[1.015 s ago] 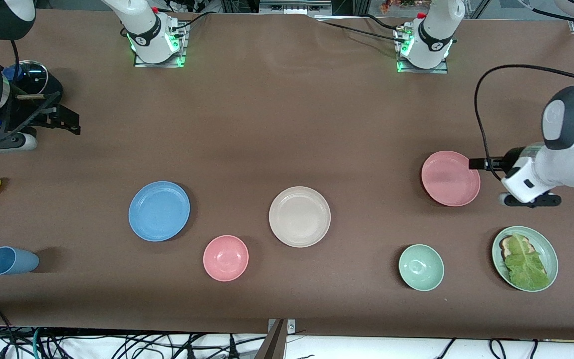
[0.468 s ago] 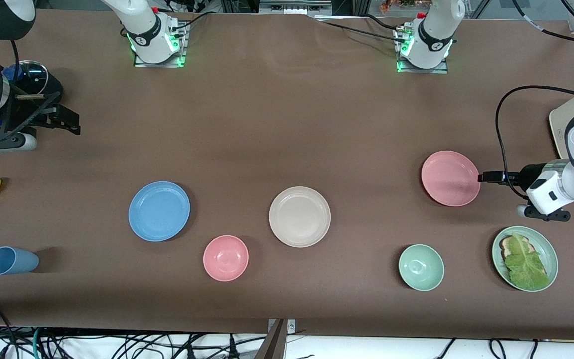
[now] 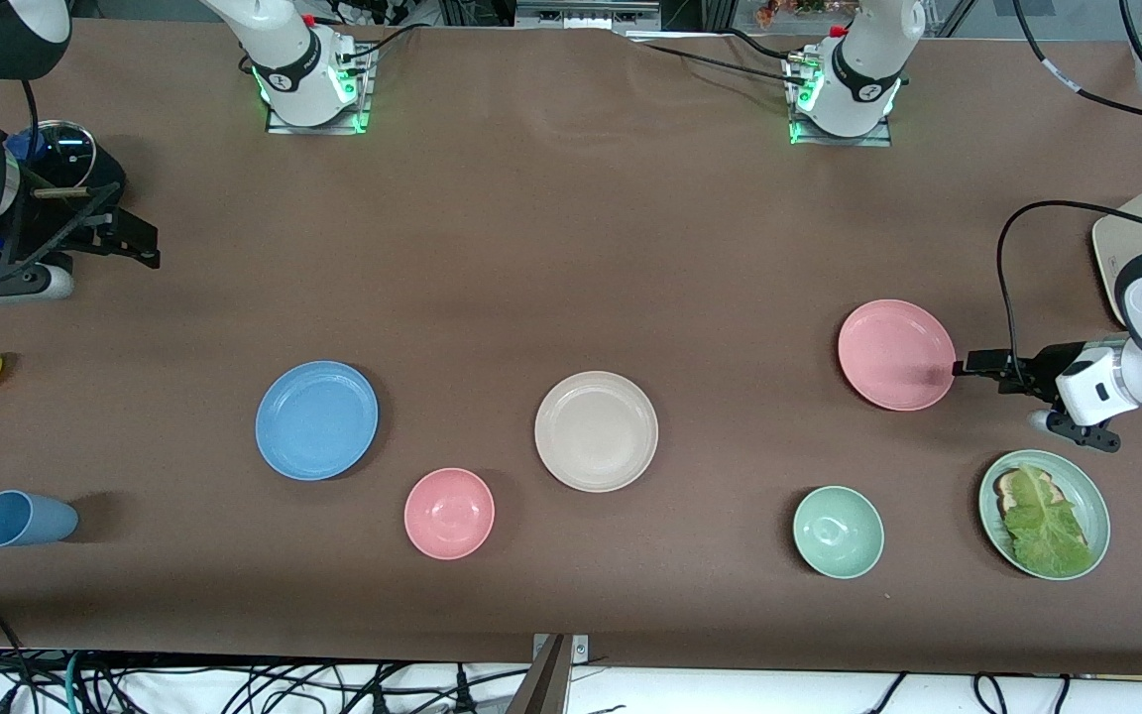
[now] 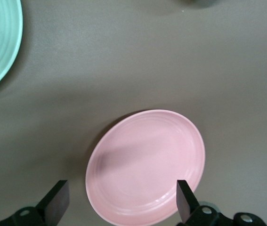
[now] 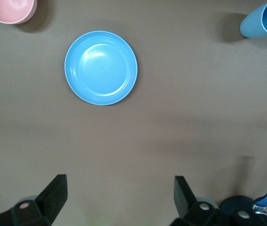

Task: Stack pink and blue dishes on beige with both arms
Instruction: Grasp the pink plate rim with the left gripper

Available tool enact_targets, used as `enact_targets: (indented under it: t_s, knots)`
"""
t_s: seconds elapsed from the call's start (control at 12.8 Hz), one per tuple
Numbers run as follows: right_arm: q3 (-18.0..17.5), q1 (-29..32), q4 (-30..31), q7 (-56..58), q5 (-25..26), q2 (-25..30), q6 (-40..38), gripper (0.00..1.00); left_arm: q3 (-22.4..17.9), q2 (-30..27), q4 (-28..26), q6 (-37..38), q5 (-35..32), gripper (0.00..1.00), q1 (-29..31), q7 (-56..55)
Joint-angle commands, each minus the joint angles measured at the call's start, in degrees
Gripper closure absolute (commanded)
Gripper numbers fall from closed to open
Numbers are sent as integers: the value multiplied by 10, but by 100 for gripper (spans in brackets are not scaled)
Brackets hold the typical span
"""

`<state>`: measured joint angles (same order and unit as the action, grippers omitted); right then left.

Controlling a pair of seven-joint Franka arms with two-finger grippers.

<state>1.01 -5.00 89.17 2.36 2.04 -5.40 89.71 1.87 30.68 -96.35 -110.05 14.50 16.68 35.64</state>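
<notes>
Here's the left tool [image 3: 977, 362] coming down toward the rim of the pink plate [image 3: 896, 355], on the side toward the left arm's end of the counter [image 3: 551, 248], and in the left wrist view its two fingers [image 4: 186, 200] stand spread wide with the plate's edge sitting between them, nothing clamped yet. The fingertips are still above the rim, not touching it. So the step in hand looks like the approach for the pink plate's pickup. The beige plate [image 3: 596, 431] lies bare mid-counter, and the blue plate [image 3: 316, 419] rests flat toward the right arm's end, untouched. The right tool [image 3: 120, 238] waits high up near its own end, fingers apart and empty in the right wrist view, looking down on the blue plate. Next move, as I read it: slide one finger under the pink rim, pinch it, lift level and carry it over the beige plate.
</notes>
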Motion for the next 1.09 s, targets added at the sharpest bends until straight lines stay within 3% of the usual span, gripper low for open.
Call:
enact_targets:
  t_s: [0.0,0.55,1.01]
  knots:
    - [-5,6,-11,-3,-8,-2,-2,0,5,-1,-39,-52,32,0,26,70]
    - [-5,8,-16,-3,-7,-2,-2,0,5,10,-137,-169,107,0,46,168]
    - [-5,21,-16,-3,-14,-3,-2,0,4,-5,-178,-175,130,0,49,171]
